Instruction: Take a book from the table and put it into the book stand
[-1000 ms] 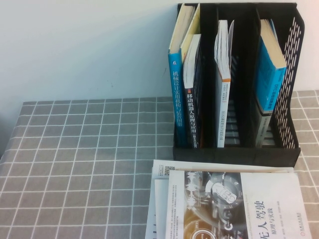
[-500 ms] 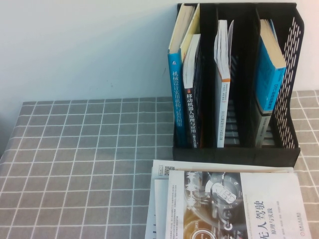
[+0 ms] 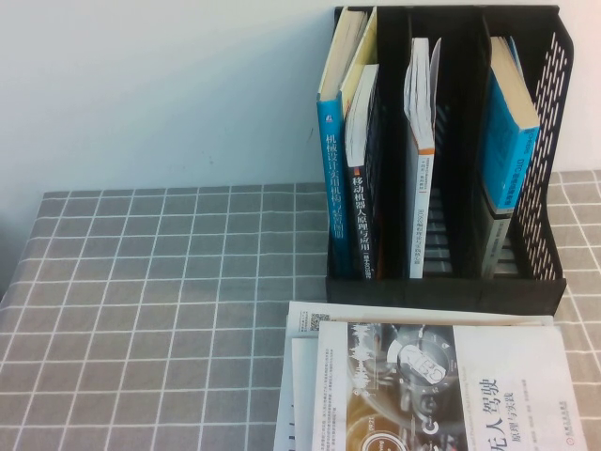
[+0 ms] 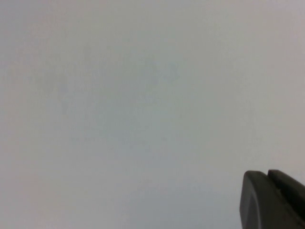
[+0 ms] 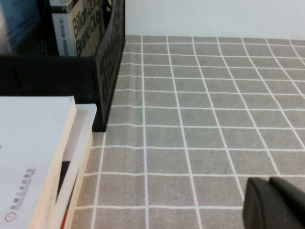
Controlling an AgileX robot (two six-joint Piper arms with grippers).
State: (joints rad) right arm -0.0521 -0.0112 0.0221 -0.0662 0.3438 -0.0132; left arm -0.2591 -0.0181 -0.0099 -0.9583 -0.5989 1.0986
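A stack of books (image 3: pixel 427 385) lies flat on the counter (image 3: pixel 150 310), its far edge just in front of the low lip of the book stand (image 3: pixel 554 235). The stand is upright at the counter's back, against the wall, with several books on end in its compartments. The left gripper (image 4: pixel 274 200) faces a blank pale surface. The right gripper (image 5: pixel 276 202) hangs low over the counter, beside the stack. Whether either one's jaws are open or closed cannot be told.
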